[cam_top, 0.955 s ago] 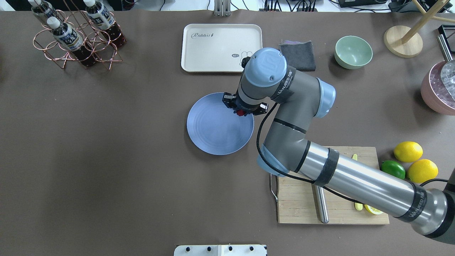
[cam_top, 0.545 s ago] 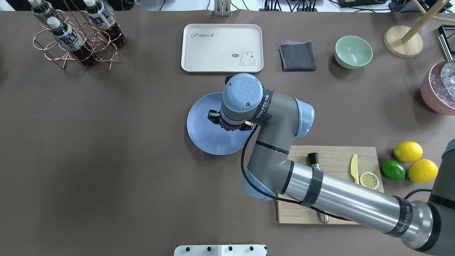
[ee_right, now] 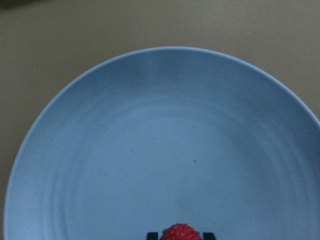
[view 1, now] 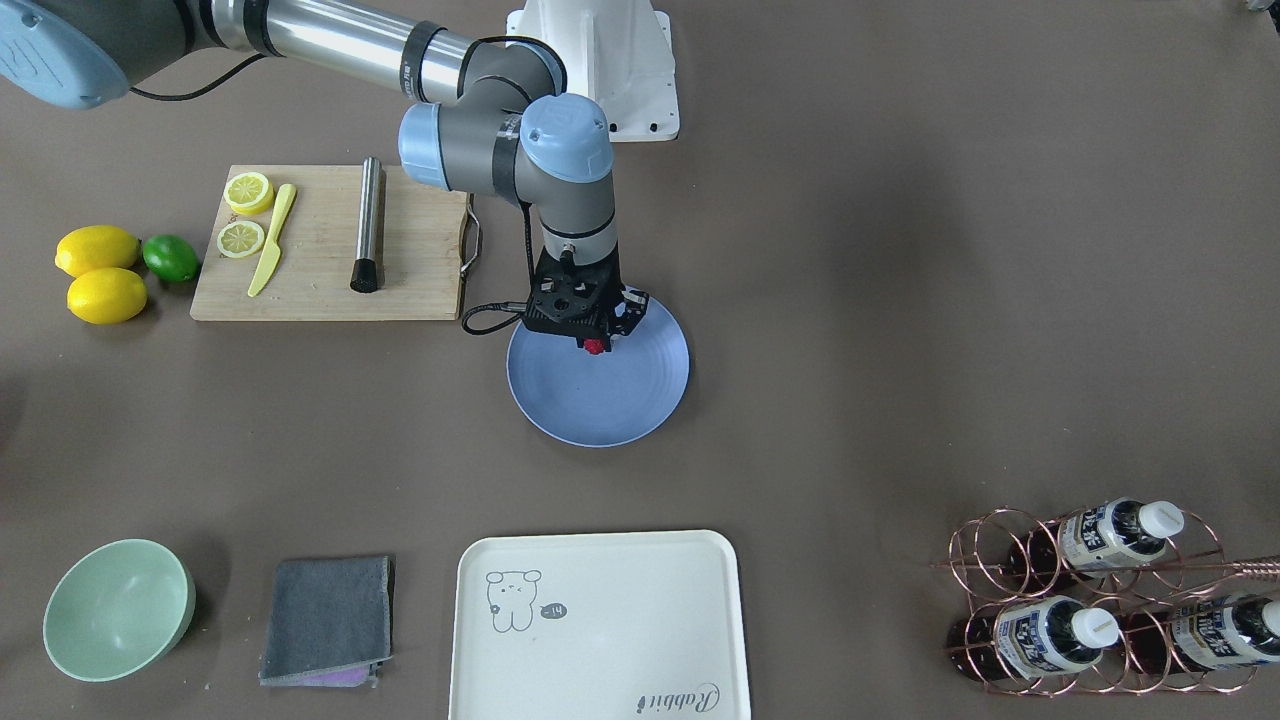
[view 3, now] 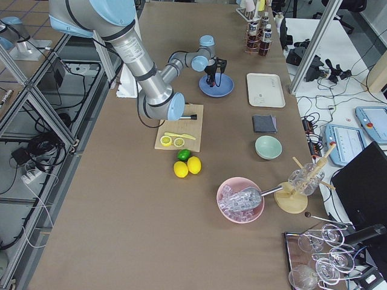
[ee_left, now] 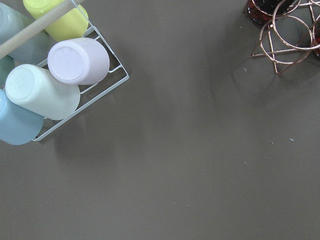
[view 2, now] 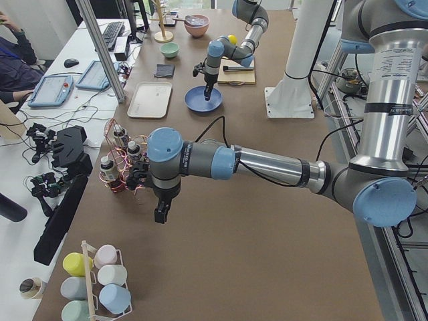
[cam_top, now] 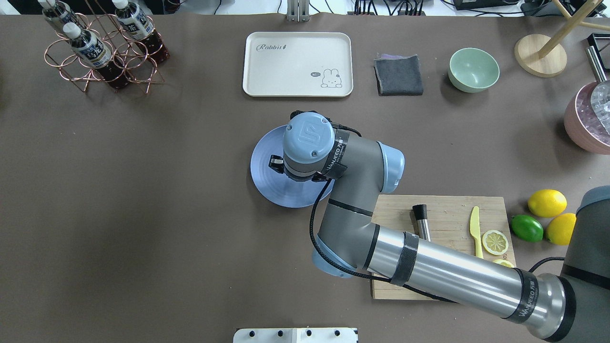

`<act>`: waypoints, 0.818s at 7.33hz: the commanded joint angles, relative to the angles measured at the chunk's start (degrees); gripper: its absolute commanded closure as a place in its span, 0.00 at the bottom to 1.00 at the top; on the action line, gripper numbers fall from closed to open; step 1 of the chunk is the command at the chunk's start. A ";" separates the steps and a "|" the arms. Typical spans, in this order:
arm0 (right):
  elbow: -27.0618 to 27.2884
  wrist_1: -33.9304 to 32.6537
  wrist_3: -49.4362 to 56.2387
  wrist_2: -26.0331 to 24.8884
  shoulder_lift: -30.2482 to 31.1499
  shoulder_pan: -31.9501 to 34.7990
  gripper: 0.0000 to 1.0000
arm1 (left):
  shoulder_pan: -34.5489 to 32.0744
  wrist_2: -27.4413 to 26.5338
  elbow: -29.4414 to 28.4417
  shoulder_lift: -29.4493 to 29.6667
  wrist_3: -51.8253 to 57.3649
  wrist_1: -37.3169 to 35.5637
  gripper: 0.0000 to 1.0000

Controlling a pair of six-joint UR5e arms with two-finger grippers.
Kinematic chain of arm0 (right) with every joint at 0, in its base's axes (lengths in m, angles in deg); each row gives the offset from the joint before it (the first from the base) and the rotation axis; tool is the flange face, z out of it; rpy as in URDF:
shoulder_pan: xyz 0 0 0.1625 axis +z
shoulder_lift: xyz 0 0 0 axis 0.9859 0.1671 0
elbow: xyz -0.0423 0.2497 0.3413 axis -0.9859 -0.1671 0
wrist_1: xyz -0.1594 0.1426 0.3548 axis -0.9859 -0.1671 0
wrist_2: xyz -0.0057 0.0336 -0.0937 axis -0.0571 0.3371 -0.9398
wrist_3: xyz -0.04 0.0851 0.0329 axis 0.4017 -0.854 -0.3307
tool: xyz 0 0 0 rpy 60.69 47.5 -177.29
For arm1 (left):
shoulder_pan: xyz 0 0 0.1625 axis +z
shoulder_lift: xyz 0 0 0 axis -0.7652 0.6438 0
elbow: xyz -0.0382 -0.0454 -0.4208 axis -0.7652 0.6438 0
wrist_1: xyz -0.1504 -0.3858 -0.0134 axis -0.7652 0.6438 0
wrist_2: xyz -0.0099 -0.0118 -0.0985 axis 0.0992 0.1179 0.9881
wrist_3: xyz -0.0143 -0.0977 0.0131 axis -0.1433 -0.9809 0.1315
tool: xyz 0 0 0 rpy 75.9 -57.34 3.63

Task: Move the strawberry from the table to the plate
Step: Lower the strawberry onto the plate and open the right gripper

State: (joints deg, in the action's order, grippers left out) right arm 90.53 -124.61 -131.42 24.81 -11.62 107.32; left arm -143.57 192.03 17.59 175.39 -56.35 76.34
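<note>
grey-brown matte tabletop (cam_top: 143,214) carried a round, shallow, matte blue plate (view 1: 600,410) near its middle, well away from every edge. the right end effector (view 1: 596,340) hung over the plate's robot-side half, its two black fingers closed on a tiny, dark red, bumpy strawberry (ee_right: 181,232); whether the berry touched the plate could not be told. by that, the placing step looked to be in hand. the next move called for a short lowering, then parting the fingers gently so the berry settled without rolling off. the left end effector (view 2: 160,214) hung near the tabletop's left end; whether it was open could not be told.
</note>
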 commanded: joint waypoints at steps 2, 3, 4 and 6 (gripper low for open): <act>-1.31 0.21 0.59 -0.64 -0.14 0.66 1.00 | -0.05 0.19 -0.05 -0.08 0.25 0.02 0.02; -1.49 0.38 0.76 -0.64 -0.14 0.66 1.00 | -0.05 0.19 -0.05 -0.08 0.25 0.02 0.02; -1.49 0.38 0.76 -0.64 -0.14 0.66 0.98 | -0.05 0.19 -0.05 -0.08 0.25 0.02 0.02; -2.10 0.29 4.69 -0.73 -0.49 0.66 0.00 | -0.13 0.19 -0.05 -0.08 0.25 0.02 0.02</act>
State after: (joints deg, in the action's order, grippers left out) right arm 88.80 -124.30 -129.53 24.15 -11.95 107.97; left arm -143.64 192.22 17.54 175.31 -56.10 76.37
